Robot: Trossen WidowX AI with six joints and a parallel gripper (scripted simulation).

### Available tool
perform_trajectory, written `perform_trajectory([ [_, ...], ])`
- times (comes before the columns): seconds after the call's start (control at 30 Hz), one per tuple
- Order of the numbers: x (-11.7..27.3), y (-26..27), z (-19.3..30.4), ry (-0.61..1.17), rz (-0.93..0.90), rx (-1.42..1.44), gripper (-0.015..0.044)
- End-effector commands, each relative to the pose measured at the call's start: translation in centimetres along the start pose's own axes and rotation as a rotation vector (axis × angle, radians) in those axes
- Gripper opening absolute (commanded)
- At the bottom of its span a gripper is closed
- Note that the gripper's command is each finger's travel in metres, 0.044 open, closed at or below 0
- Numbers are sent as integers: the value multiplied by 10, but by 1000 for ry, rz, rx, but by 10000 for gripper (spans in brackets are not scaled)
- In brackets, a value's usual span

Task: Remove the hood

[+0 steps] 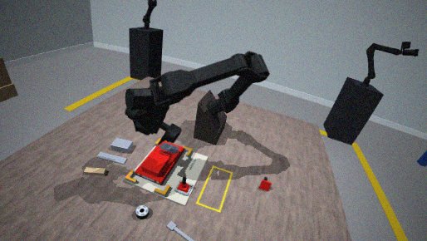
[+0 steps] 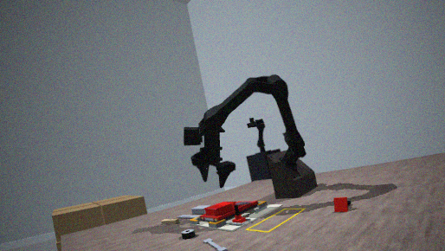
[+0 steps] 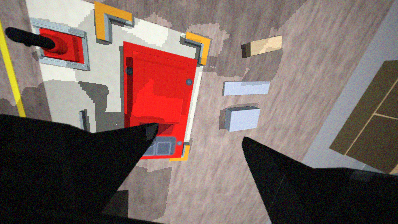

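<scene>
Hovering wide open and empty above the red toy car [image 1: 159, 163] [image 2: 220, 210] [image 3: 159, 95], left of the yellow-outlined area [image 1: 201, 204] [image 2: 258, 230] [image 3: 11, 75].

On the wood-grained table [image 1: 291, 208] [image 2: 368, 229] [image 3: 220, 195] I see a pale board [image 1: 198, 166] [image 2: 270, 210] [image 3: 62, 95], a silvery wheel-like ring [image 1: 137, 213] and a yellow-outlined rectangle [image 1: 228, 189] [image 2: 287, 221].
</scene>
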State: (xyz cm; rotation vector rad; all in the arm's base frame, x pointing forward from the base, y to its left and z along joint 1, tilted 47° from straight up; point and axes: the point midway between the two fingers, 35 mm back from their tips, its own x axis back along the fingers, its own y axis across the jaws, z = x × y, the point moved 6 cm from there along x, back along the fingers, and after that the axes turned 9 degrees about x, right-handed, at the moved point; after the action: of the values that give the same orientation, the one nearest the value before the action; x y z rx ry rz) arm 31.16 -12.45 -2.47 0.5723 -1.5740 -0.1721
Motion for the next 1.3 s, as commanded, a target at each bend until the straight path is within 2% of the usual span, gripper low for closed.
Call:
perform_trajectory([
  [0.0,-5,12,-17,-55,-222,-15,440],
  [0.1,-6,17,-25,-83,-316,-33,440],
  [1.27,-25,22,-27,-83,-316,-34,440],
])
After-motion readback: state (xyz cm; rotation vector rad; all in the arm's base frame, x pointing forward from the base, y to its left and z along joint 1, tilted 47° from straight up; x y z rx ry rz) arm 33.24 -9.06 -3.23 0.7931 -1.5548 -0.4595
